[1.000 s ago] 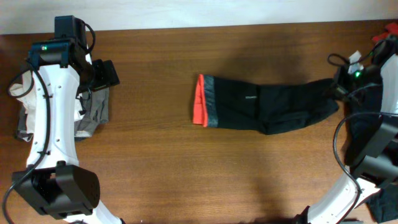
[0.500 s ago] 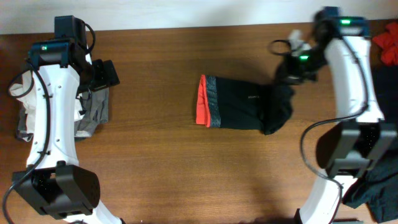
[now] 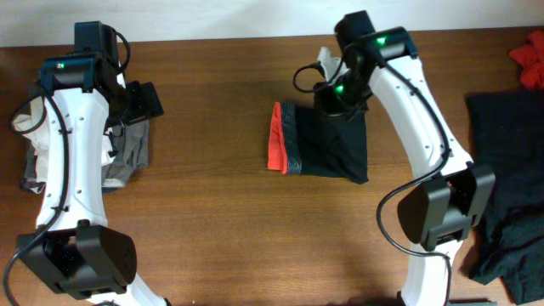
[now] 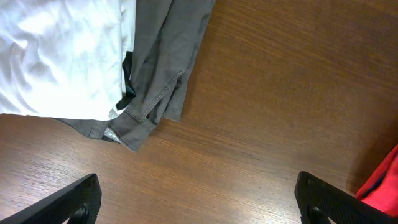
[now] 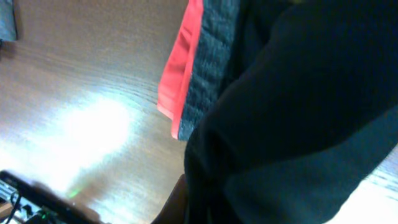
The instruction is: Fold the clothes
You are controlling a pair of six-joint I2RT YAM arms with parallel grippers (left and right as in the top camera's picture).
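Note:
The clothes, black trousers (image 3: 327, 149), lie mid-table, doubled over into a short block. Their grey waistband edged in red-orange (image 3: 274, 140) points left. My right gripper (image 3: 338, 100) hangs over the block's far edge, shut on the black leg fabric it has carried over. In the right wrist view, black cloth (image 5: 311, 112) fills most of the picture and hides the fingers, with the waistband (image 5: 186, 68) beyond it. My left gripper (image 4: 200, 204) stands wide open over bare wood at the far left, holding nothing.
A white garment (image 4: 62, 56) and a plain grey garment (image 4: 161, 68) lie heaped under the left arm. Dark clothing (image 3: 501, 127) is piled along the right edge, with a red item (image 3: 531, 59) at the back right corner.
The right arm has swung from the table's right edge to the middle, dragging the trouser legs over toward the waistband, so the trousers are now about half as long. The left arm is unmoved.

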